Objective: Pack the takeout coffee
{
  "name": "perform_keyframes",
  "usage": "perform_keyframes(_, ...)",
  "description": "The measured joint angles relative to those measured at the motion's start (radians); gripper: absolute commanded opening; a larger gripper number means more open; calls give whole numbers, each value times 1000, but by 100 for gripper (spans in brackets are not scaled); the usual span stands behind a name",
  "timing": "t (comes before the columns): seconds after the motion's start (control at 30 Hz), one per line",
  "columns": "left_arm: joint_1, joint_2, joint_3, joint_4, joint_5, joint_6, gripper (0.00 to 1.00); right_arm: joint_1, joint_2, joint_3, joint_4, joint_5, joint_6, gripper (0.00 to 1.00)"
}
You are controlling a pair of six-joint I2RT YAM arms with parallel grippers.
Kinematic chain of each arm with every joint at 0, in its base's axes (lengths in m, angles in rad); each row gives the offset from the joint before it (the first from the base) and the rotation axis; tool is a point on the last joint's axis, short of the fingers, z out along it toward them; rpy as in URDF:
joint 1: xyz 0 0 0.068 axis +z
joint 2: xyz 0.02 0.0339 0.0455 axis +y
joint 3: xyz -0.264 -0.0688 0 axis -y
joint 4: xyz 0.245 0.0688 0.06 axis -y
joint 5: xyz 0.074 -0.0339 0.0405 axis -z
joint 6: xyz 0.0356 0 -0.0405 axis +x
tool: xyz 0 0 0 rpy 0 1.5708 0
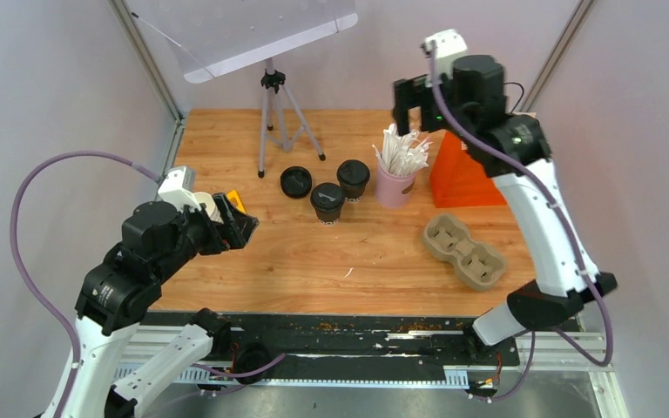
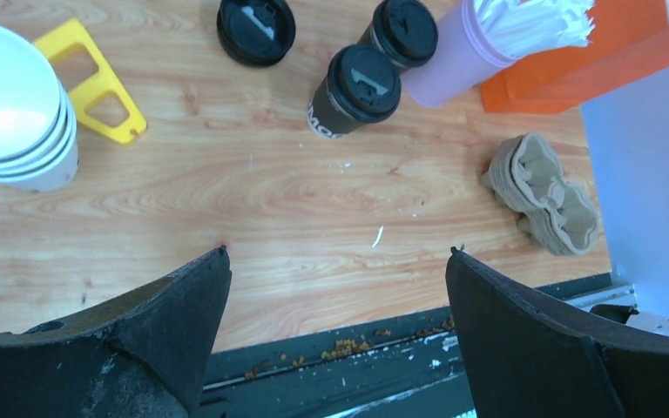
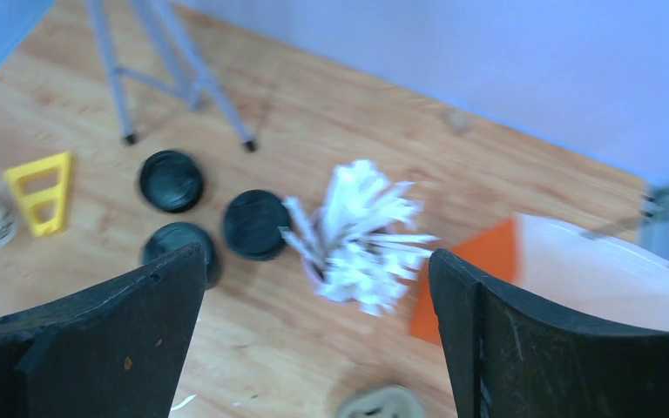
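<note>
Two takeout coffee cups with dark walls and black lids stand mid-table, one nearer [image 1: 327, 202] [image 2: 357, 87] [image 3: 179, 244], one farther [image 1: 354, 179] [image 2: 403, 30] [image 3: 255, 224]. A loose black lid [image 1: 296, 182] [image 2: 255, 30] [image 3: 171, 180] lies to their left. My left gripper [image 1: 242, 228] [image 2: 338, 252] hovers open and empty over the table's left front, well short of the cups. High over the back of the table, the right gripper [image 1: 414, 104] [image 3: 318, 257] is open and empty above the pink straw cup.
A pink cup of white straws [image 1: 396, 178] [image 2: 462, 52] [image 3: 357, 235] stands right of the cups. A brown pulp tray [image 1: 464, 251] [image 2: 544, 193] lies front right, an orange bag [image 1: 462, 174] behind it. A white cup stack [image 1: 202, 203] [image 2: 13, 113], yellow piece [image 2: 91, 83] and tripod [image 1: 272, 113] stand left.
</note>
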Motion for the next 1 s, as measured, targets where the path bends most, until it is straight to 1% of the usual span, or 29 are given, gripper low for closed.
perform_keyframes(0.1,0,-2,-9,-28,2,-36,93,-112,-90,-60,26,-4,-40,93)
perform_keyframes(0.2,0,-3,-9,-59,1,-54,89,-160,-101,-89,42,-11,-86,90)
perform_keyframes(0.3,0,-5,-6,-101,3,-60,85,-202,-57,-103,39,-24,-120,87)
perform_keyframes(0.5,0,-11,-5,-145,63,-55,80,-316,85,-101,2,-32,-159,87)
perform_keyframes(0.6,0,-11,-6,-148,126,-52,79,-351,159,-52,-41,-32,-165,87)
perform_keyframes(0.7,0,-11,-13,-147,170,-45,79,-375,238,35,-89,-29,-177,85)
perform_keyframes(0.83,0,-11,-33,-147,200,-42,79,-403,272,63,-116,-33,-186,80)
perform_keyframes(1.0,0,-9,-34,-144,207,-42,79,-439,272,39,-127,-60,-191,68)
